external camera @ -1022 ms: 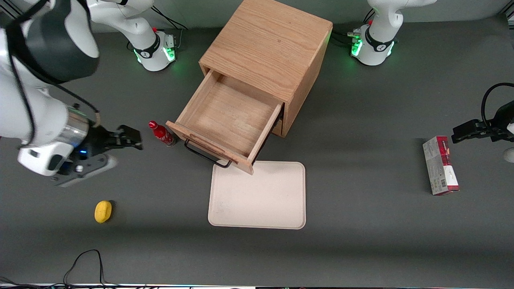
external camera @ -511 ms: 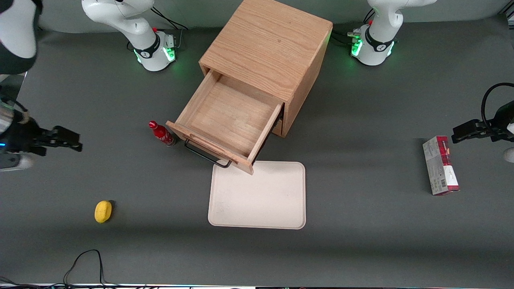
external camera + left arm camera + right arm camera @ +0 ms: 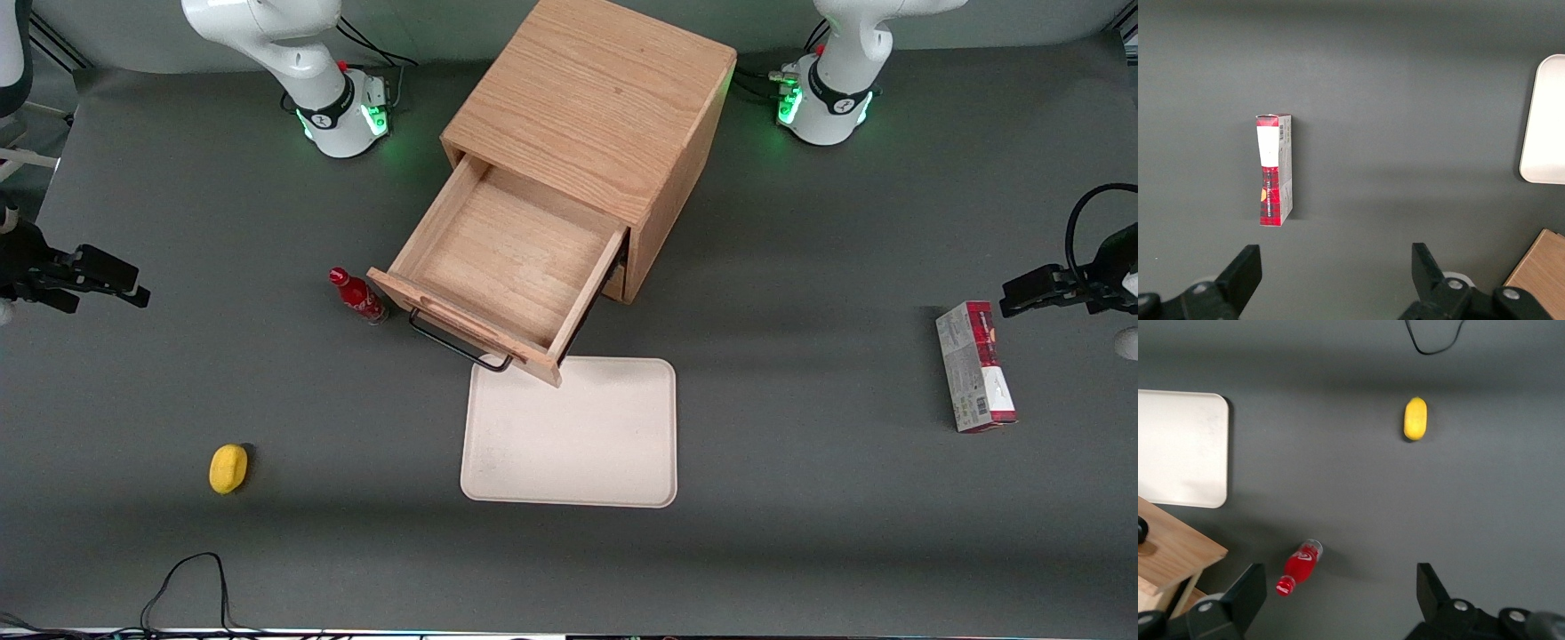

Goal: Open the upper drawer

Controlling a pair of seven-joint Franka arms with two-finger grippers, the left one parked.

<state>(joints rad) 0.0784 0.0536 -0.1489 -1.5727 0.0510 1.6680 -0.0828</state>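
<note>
No lettering is readable on the red bottle (image 3: 357,297) or the carton (image 3: 974,365).

The upper drawer (image 3: 508,262) stands pulled far out of the wooden cabinet (image 3: 594,133), its bar handle (image 3: 458,347) on the front nearest the front camera. A small bottle (image 3: 357,297) stands on the table just beside the drawer's front corner, toward the working arm's end. A flat tray (image 3: 569,433) lies in front of the drawer — its edge tucked just under the drawer's front corner. A lemon (image 3: 228,468) sits nearer the front camera than the bottle, well apart from the tray. A carton (image 3: 974,366) lies toward the parked arm's end of the table. The gripper (image 3: 107,284) hangs with fingers spread at the working arm's end — well apart from the drawer.
</note>
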